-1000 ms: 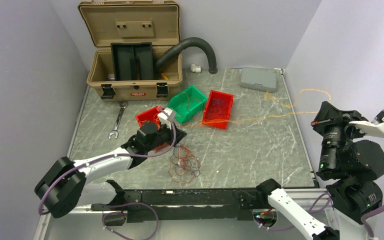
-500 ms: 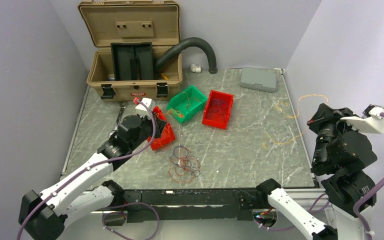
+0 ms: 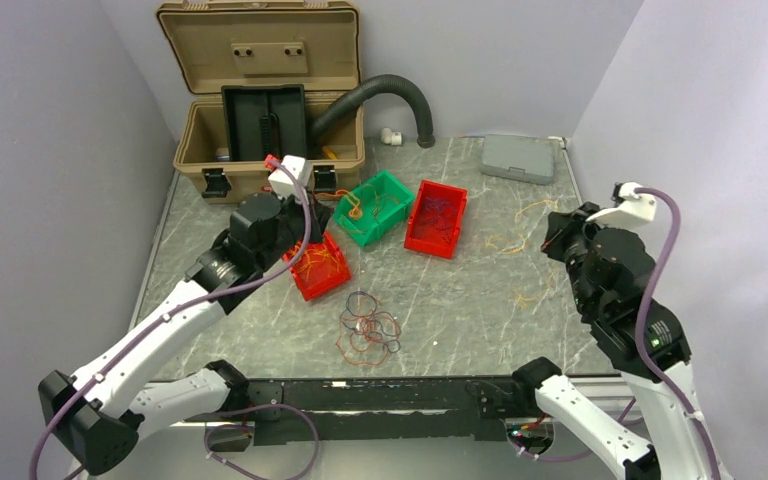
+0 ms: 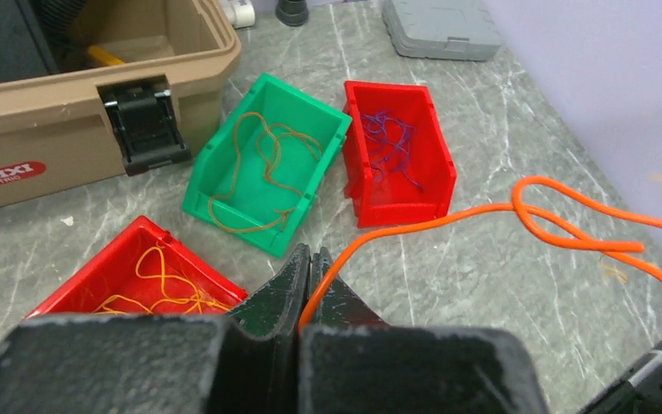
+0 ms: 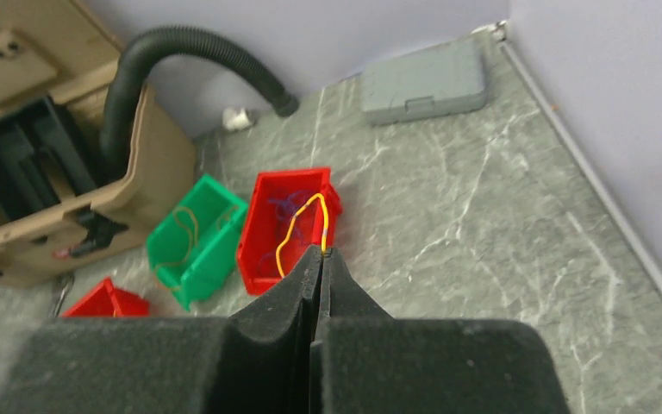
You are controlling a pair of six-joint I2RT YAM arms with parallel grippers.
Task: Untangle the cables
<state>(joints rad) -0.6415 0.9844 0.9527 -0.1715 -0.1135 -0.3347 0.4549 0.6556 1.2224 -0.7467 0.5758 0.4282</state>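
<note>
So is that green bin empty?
No, an orange cable lies looped inside the green bin.

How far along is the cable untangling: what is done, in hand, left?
Done: wires lie in the green bin, the far red bin and the near red bin. In hand: the left gripper is shut on an orange cable; the right gripper pinches a yellow strand. Left: the tangle near the front edge.
</note>
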